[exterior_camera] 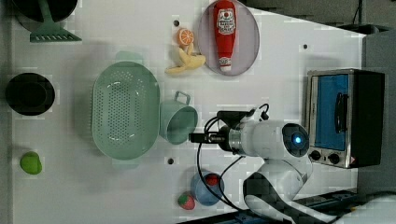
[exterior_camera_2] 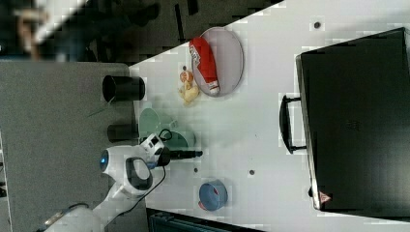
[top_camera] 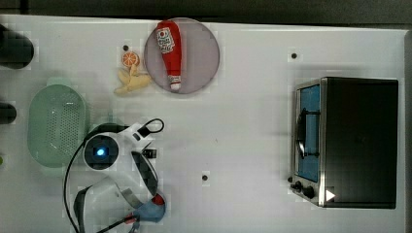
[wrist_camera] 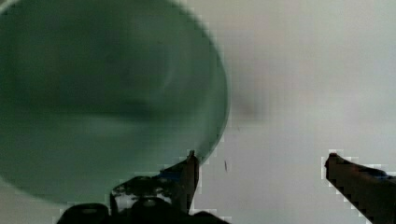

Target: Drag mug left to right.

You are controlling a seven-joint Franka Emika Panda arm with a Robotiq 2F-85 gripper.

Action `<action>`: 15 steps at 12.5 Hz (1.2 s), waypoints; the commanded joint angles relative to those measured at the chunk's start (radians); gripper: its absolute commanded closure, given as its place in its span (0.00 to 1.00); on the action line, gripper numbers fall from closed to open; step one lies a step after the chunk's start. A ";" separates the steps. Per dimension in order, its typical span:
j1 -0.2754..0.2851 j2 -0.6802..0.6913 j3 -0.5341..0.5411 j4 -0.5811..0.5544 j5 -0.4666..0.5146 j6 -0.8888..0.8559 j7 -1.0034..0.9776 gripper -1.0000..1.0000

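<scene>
A: Look at the gripper (wrist_camera: 261,158). Spread wide, pinching nothing.

B: Yes. See one finger (wrist_camera: 190,170) right by the rim of the mint-green mug (wrist_camera: 102,93), and the other out over the bare white table (wrist_camera: 303,70).

A: Why spread like that?

B: Maybe to slip one finger over the rim and hook on. Good for dragging, with no need to lift. Just a guess, though. Hard to tell if touching the rim or only just beside.

A: Where to find the mug?

B: Look in the left view. Sits on the table, snug against the green colander (exterior_camera: 125,109), on the left view's right of the colander. Has a little handle (exterior_camera: 182,97) pointing toward the banana (exterior_camera: 184,64). Not dragged yet, by the look of things.

A: Any room to slide?

B: Plenty. Lots of bare table between the mug and the toaster oven (exterior_camera: 343,116). Nothing to bump into on the way, probably.

A: Any words to read?

B: None on the mug. Plain all over. See the ketchup bottle (exterior_camera: 225,32) lying on the plate (exterior_camera: 250,42)? Has a white label (exterior_camera: 225,14) near the top, but the letters look too tiny to read.
</scene>
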 commanded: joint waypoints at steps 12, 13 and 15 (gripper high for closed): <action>-0.027 0.052 -0.049 0.034 -0.018 0.057 -0.059 0.83; -0.036 0.051 -0.056 0.035 -0.018 0.057 -0.082 0.83; -0.055 0.045 -0.067 0.031 -0.018 0.055 -0.120 0.83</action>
